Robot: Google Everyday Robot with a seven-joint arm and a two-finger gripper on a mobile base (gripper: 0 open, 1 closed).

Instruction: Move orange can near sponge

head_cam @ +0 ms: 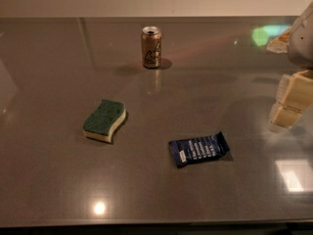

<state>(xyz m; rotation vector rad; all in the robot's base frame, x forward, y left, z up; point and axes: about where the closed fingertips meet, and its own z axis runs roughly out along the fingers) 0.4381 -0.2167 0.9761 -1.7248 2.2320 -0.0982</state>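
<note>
The orange can (151, 47) stands upright at the back middle of the grey table (49, 190), with a silver top and dark script on its side. The sponge (104, 120) lies left of centre, green top up, pale yellow foam below, well in front of the can and a little to its left. My gripper (289, 104) hangs at the right edge of the view, above the table, far to the right of both the can and the sponge. It holds nothing that I can see.
A flat dark-blue snack wrapper (199, 149) lies right of centre, between the sponge and my gripper. A pale wall runs along the table's far edge. Bright light reflections show on the table surface at the front and right.
</note>
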